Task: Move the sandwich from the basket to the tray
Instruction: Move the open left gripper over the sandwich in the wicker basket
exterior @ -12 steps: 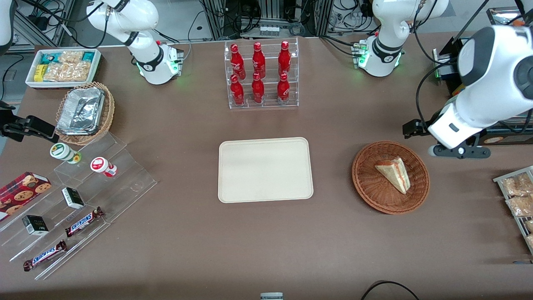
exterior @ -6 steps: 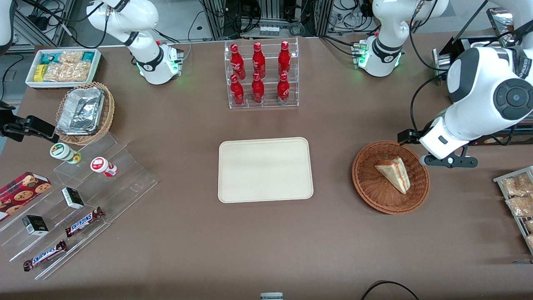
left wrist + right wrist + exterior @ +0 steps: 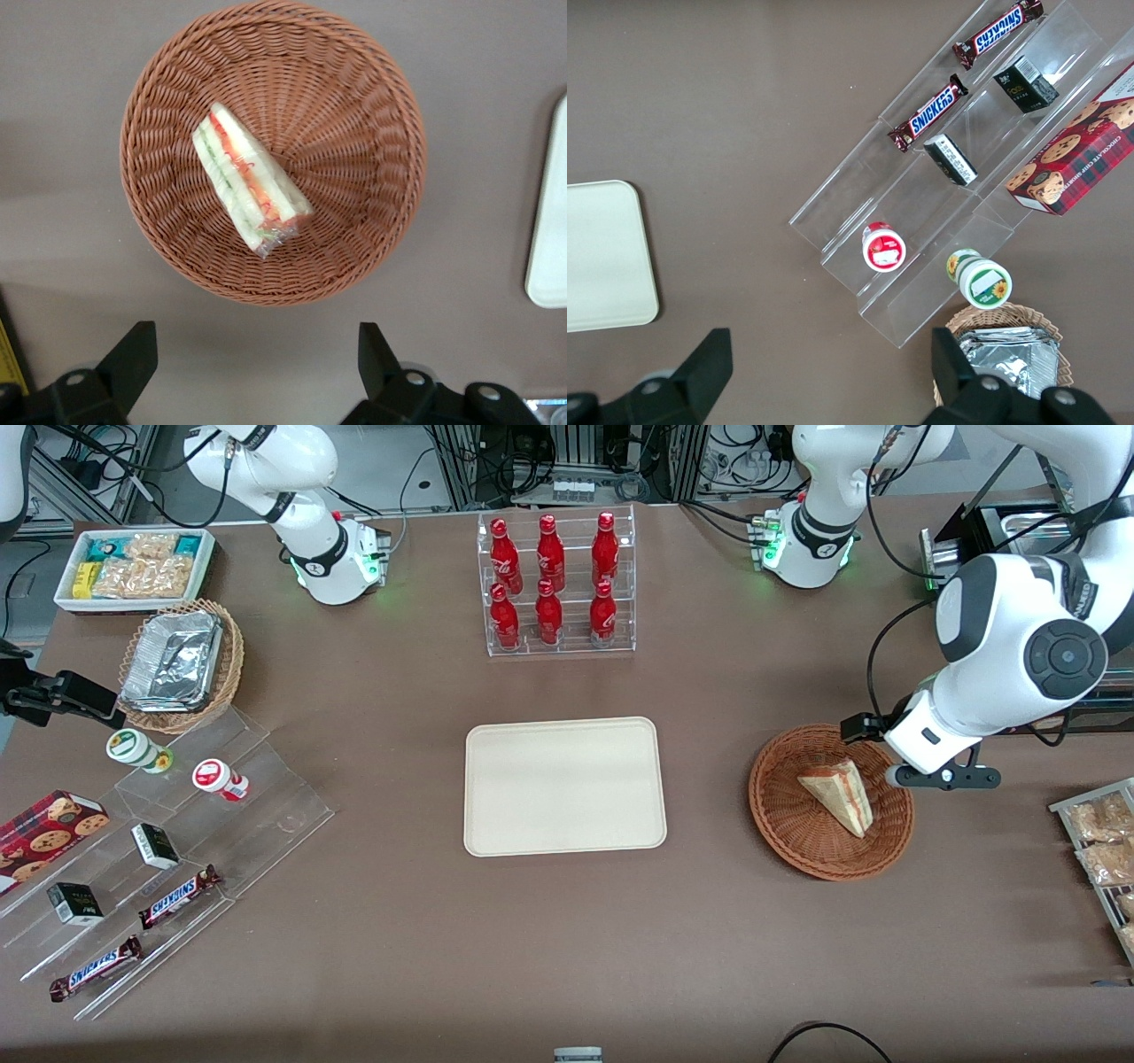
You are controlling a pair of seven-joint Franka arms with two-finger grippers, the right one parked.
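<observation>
Brown worktop carries everything in sight. Near its middle lies the tray, flat and bare. Toward the working arm's end sits the basket, well apart from the tray, and the sandwich lies inside it on the weave, its clear wrap showing red and green layers in the wrist view. In that view the basket sits whole on the brown surface, with a strip of the tray at the frame's edge.

The gripper hangs above the worktop just beside the basket's rim, its two dark fingers spread wide apart with nothing between them. From the front, the gripper shows as a dark piece under the white wrist, over the basket's edge on the side toward the working arm's end, clear of the sandwich.

Farther from the front camera than the tray stands a clear rack of red bottles. Toward the parked arm's end are a tan basket of foil containers, a white bin of snacks and clear steps with chocolate bars.
</observation>
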